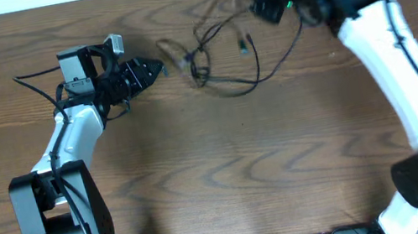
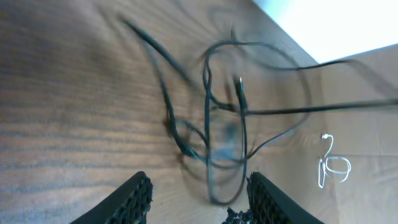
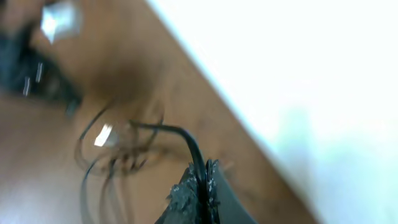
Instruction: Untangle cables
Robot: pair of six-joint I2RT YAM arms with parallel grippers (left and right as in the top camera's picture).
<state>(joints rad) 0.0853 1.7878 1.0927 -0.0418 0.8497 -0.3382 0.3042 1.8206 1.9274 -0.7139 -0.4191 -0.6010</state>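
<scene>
1. Step, I'd say: freeing one strand. R jaws shut tight on a black cable [image 3: 189, 140], by the worktop [image 1: 227, 173] far edge.
2. Tangled cables [image 1: 213, 65] lie far-centre; L jaws half open, empty, just beside them.
3. Next, prob.: L stays by the tangle, R draws away fast.

My white left arm [image 1: 76, 135] bends low, its black ridged left gripper [image 2: 199, 200] parted; my white right arm [image 1: 384, 45] stretches far forward, its black right gripper [image 3: 202, 183] pinched shut.

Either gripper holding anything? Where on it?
Right gripper is shut on a black cable, gripping bare cord, no plug visible at the pinch. Left gripper is open, holding nothing.
</scene>
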